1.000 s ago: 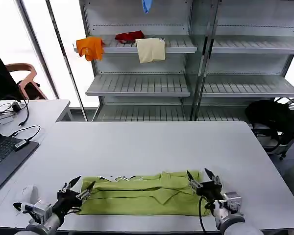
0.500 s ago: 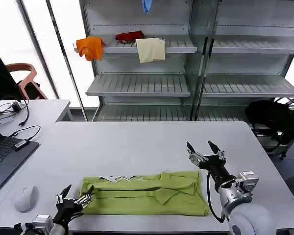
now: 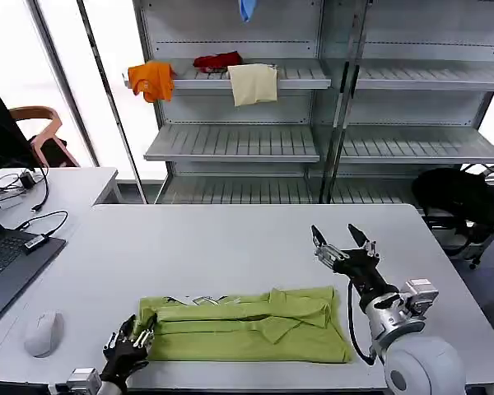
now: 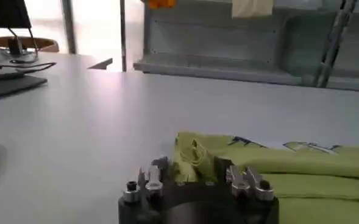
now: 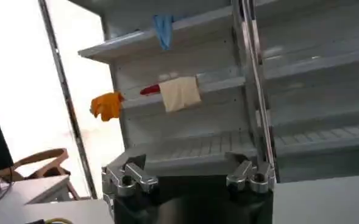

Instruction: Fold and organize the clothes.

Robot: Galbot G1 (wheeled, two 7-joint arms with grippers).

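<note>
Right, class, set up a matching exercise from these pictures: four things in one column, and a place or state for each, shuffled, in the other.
Things:
1. T-shirt
2. right gripper
3. orange cloth
4. mouse

Places or states:
A. hanging from the left end of the shelf below the blue cloth's
B. raised above the table, jaws open
C. folded into a long band near the table's front edge
D. on the table, left of the shirt

Pairs: 1-C, 2-B, 3-A, 4-D

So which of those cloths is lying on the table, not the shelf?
The lime-green T-shirt, folded into a long strip; the orange, red and cream cloths sit on the shelf.
</note>
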